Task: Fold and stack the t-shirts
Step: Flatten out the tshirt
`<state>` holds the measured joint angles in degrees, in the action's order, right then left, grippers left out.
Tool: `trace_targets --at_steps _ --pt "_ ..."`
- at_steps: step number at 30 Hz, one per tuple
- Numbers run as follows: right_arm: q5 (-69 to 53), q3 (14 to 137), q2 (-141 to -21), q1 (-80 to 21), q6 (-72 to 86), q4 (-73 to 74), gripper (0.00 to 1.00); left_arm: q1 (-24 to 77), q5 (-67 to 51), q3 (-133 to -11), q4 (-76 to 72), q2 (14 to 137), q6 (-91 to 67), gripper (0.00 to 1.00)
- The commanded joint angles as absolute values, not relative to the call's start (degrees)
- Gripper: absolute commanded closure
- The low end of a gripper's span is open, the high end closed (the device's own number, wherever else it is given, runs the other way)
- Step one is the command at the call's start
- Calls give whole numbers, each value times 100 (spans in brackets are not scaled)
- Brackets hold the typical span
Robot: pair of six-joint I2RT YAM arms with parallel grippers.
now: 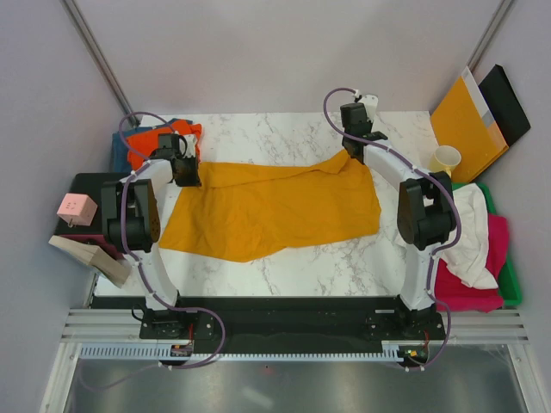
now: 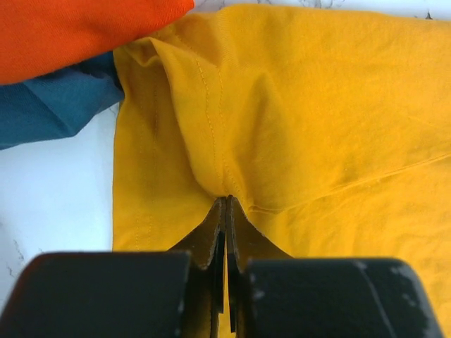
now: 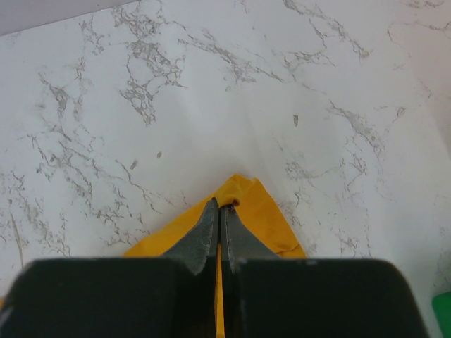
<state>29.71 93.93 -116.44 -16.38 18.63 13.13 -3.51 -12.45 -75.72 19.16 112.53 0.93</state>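
Note:
The mustard-yellow t-shirt (image 1: pixel 267 206) lies spread across the middle of the marble table. My left gripper (image 1: pixel 187 175) is shut on its left edge; the wrist view shows the jaws pinching the yellow cloth (image 2: pixel 282 120). My right gripper (image 1: pixel 354 153) is shut on the shirt's far right corner (image 3: pixel 246 204), pulled to a point over the marble. An orange t-shirt (image 1: pixel 148 140) lies on a teal-blue one (image 1: pixel 118 155) at the back left, and both show in the left wrist view, orange (image 2: pixel 77 32) over teal-blue (image 2: pixel 49 105). White (image 1: pixel 469 232) and magenta (image 1: pixel 469 288) t-shirts are heaped at the right.
A green bin (image 1: pixel 510 275) holds the white and magenta shirts at the right edge. An orange-brown envelope (image 1: pixel 467 125), a black folder (image 1: pixel 508 103) and a paper cup (image 1: pixel 445 160) stand at the back right. A pink box (image 1: pixel 76 208) and a wooden block (image 1: pixel 90 256) sit at the left.

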Motion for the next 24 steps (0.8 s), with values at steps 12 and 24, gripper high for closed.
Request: trace_targets --at_steps 12,24 --pt "3410 8851 -9118 -1617 2179 1529 100 -466 -2390 -7830 2898 7797 -316 98" --pt "3911 8587 -6331 -1898 1284 2399 100 -483 -2742 -8551 4086 5591 -115 98"
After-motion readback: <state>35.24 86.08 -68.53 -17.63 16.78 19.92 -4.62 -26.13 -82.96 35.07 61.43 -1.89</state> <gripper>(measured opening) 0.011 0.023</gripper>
